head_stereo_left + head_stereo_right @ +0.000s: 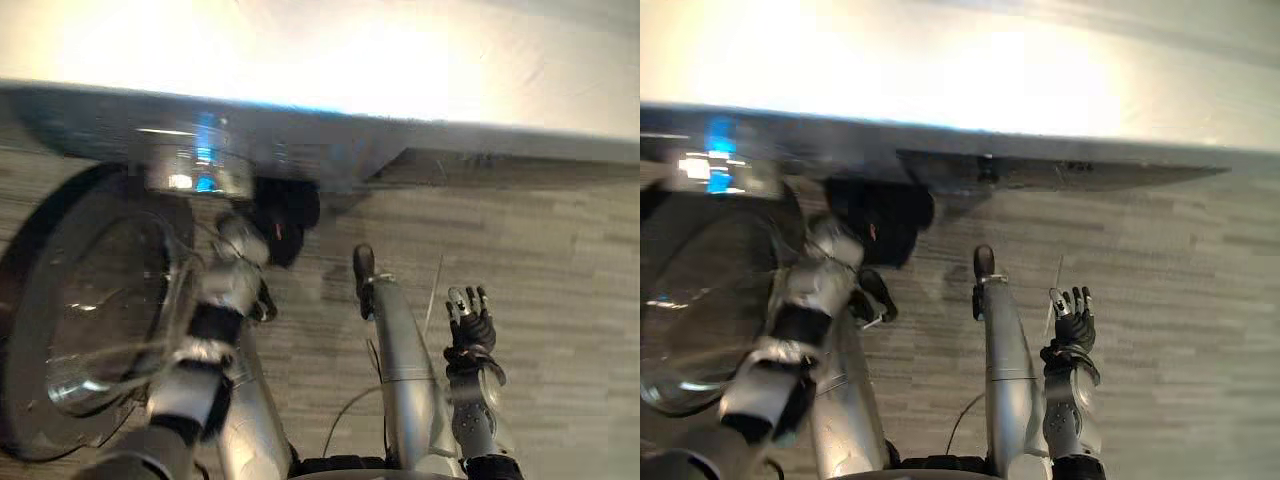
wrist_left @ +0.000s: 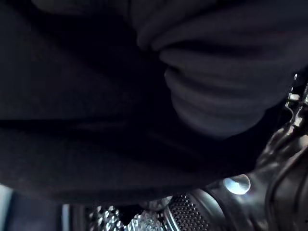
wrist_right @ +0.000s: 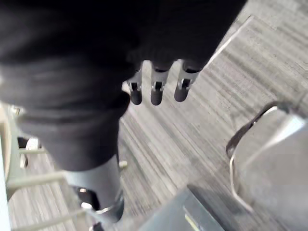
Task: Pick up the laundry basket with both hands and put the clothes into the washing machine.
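As the dark cloth (image 1: 287,212) hangs at the mouth of the washing machine (image 1: 300,130), with the drum (image 2: 187,214) just behind it, I judge the task is near its end: only the dropping in is left. My left hand (image 1: 245,240) is buried in the cloth, so I cannot tell its fingers. My right hand (image 1: 470,322) is spread and empty above the grey plank floor (image 1: 560,260). The round door (image 1: 90,310) is open.

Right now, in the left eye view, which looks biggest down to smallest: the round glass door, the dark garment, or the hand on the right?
Largest to smallest: round glass door, dark garment, right hand; the last two look close.
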